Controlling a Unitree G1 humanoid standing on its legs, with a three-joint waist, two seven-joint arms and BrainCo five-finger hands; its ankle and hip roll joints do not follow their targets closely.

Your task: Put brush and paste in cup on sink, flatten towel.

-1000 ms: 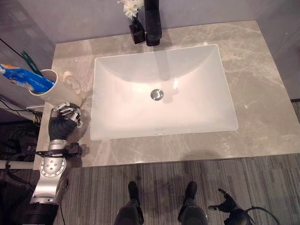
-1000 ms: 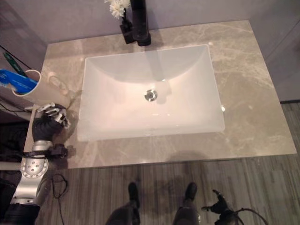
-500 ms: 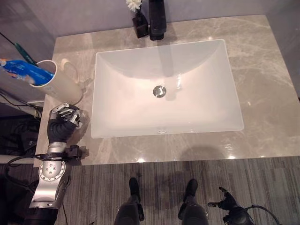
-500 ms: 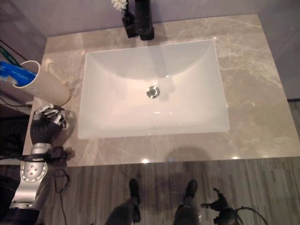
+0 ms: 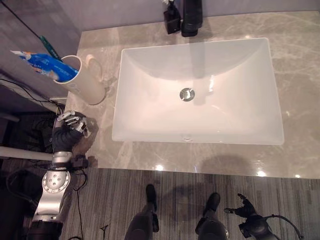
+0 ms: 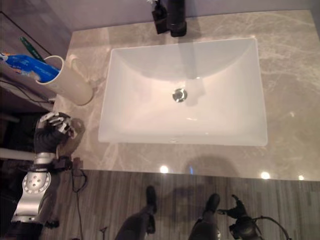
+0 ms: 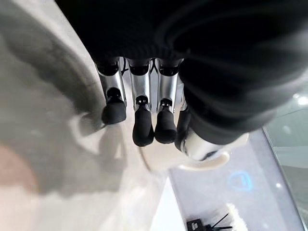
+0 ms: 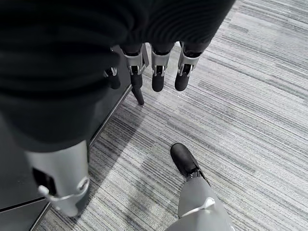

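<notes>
Bathroom-style washstand setup: a white rectangular sink (image 5: pixel 197 90) was set in a grey marble counter (image 5: pixel 295 145) with a black faucet (image 5: pixel 192 17) at the back, a cup (image 5: pixel 82 82) holding toothpaste (image 5: pixel 45 65), striped grey carpet floor (image 5: pixel 180 200).

A grey marbled stone countertop (image 5: pixel 300 135) carries a white rectangular basin (image 5: pixel 200 90) sunk in its middle. At its back edge stand a black faucet (image 5: pixel 192 17) and a small black holder (image 5: pixel 172 20) — at its left end, a cream ceramic mug (image 5: pixel 82 82).
</notes>
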